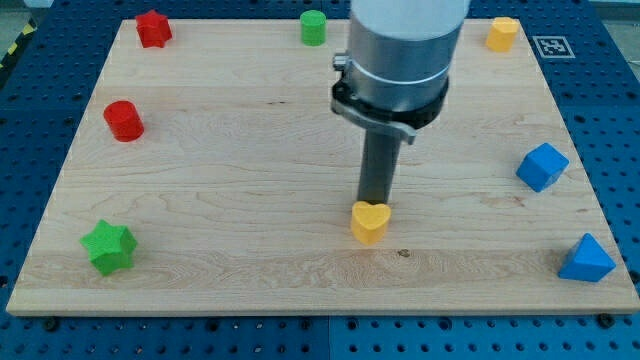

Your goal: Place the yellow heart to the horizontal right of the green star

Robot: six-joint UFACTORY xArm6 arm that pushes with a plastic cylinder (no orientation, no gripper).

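Counter: a pale wooden board (250, 150) lying on a blue perforated surface (30, 110).
My tip: the dark rod comes straight down from the grey arm body, and my tip (374, 203) meets the far side of the yellow heart, touching or just behind it; the exact contact is hidden by the block.
Gripper: the arm carries none, only the rod, so nothing is clasped or released.
Yellow heart: the yellow heart (369, 221) sits a little right of the counter's middle, nearer the bottom edge than the top.
Green star: the green star (109, 246) lies near the bottom left corner, well apart from the heart and slightly lower in the view.
Red star: the red star (153, 28) is at the top left corner.
Red cylinder: the red cylinder (124, 120) stands by the left edge, between the two stars.
Green cylinder: the green cylinder (313, 27) is at the top edge, near its middle.
Yellow block: the yellow block (502, 33) sits near the top right corner; its shape is unclear.
Blue cube: the blue cube (541, 166) is by the right edge.
Blue triangular block: the blue triangular block (586, 259) lies at the bottom right corner.
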